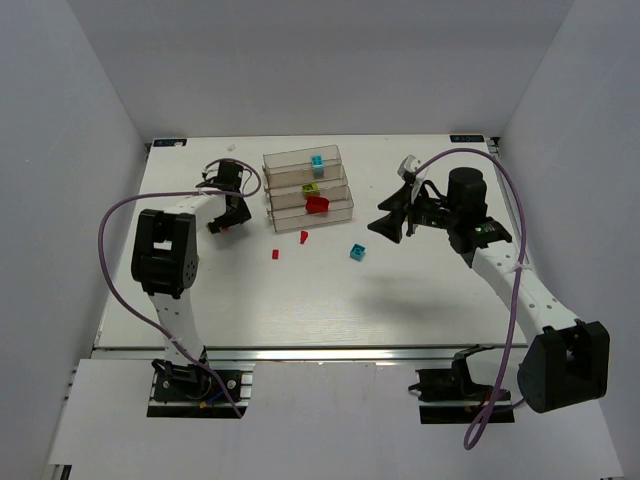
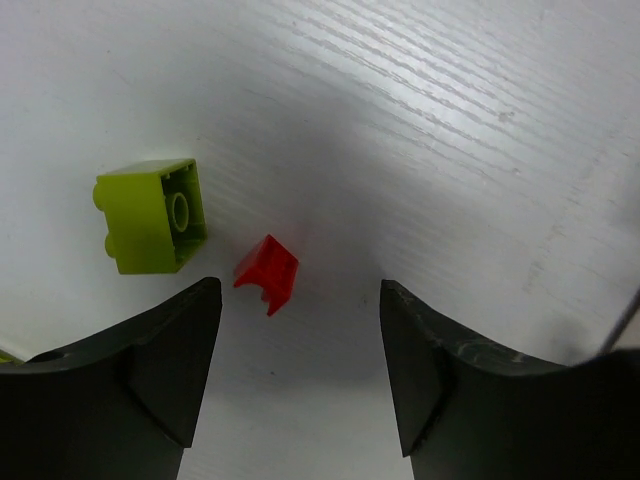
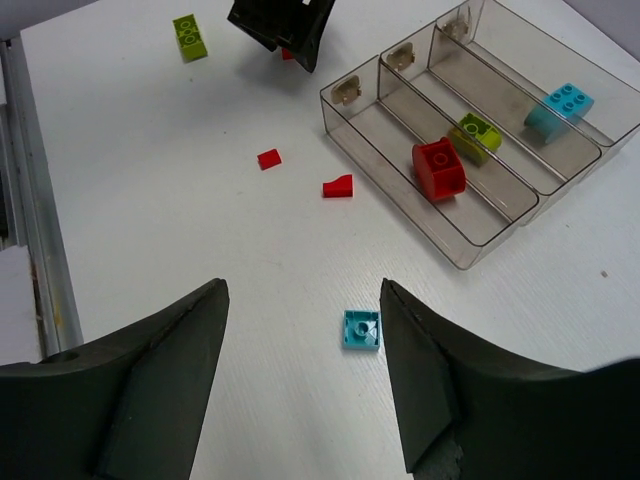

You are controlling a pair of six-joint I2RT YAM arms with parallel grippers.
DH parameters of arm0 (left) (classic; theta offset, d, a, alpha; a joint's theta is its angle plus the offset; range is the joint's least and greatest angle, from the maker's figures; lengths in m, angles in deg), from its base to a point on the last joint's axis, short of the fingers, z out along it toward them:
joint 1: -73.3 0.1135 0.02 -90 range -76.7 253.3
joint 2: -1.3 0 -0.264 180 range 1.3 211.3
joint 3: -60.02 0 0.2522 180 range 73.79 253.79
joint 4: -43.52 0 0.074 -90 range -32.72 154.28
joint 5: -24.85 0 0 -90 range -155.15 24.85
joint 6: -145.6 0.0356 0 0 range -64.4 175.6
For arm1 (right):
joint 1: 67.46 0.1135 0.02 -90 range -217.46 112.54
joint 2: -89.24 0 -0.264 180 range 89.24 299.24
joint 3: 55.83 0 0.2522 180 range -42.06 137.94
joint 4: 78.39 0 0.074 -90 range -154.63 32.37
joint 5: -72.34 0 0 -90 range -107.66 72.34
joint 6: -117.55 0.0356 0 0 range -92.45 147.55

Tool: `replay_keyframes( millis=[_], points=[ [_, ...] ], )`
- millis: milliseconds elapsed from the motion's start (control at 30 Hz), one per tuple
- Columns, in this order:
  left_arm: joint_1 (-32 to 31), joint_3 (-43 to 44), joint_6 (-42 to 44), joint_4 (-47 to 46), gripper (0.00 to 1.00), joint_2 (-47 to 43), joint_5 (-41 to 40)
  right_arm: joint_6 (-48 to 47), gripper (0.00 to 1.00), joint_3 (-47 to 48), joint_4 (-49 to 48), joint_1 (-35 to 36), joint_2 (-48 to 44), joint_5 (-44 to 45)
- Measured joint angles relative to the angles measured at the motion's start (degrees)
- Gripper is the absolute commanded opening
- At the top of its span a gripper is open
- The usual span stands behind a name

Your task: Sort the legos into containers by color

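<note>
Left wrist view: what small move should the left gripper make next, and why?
Probably lower the left gripper onto the small red brick. It lies ungripped on the table between the open jaws, slightly off centre, and the yellow-green brick sits close beside it and should be avoided.

Left arm (image 1: pixel 178 310), right arm (image 1: pixel 520 290): white links, black joints, purple cables (image 1: pixel 104 225); black base mounts (image 1: pixel 195 385) at table's (image 1: pixel 300 300) near edge; matte-black wedge fingers (image 2: pixel 170 370).

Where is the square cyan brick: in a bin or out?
Out. The square cyan brick lies on the table, apart from the bins.
</note>
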Motion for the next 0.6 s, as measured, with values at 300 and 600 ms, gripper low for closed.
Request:
replay_keyframes(
  millis=[300,600],
  points=[
    [0.76,5.55,-1.25,2.10,0.51,4.13,-1.88,1.46,0.65,-0.61,-0.20,-3.65,0.00,-3.93],
    [1.25,5.38,-0.83,2.43,0.17,3.72,-0.44,2.80,0.61,-0.61,-0.39,-6.32,0.00,-6.08]
  ],
)
